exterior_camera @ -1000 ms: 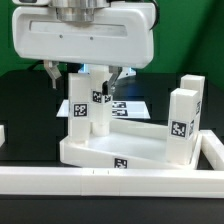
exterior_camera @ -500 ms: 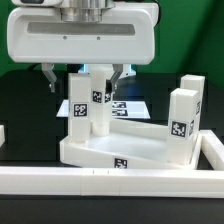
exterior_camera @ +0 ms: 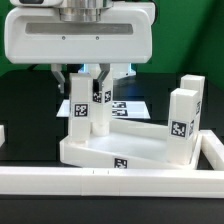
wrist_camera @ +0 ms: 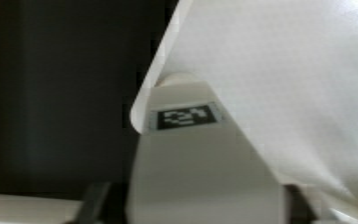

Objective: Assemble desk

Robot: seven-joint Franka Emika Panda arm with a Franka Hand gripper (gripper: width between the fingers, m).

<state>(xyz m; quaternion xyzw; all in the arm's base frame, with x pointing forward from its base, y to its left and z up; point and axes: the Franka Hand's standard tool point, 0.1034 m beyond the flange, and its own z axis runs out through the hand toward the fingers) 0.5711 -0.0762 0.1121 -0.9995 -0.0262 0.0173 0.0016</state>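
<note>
Plainly four legs (exterior_camera: 80, 112) stand on one desk slab (exterior_camera: 118, 152); the fingers (exterior_camera: 83, 78) are closing on one leg.

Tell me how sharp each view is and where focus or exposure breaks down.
Exterior view: evenly lit and fairly sharp, the tags on the legs readable; the gripper housing fills the top and is cropped. Wrist view: soft and blurred; a leg looms out of focus with a smeared tag, and the white part beside it is washed out to near featureless.
</note>
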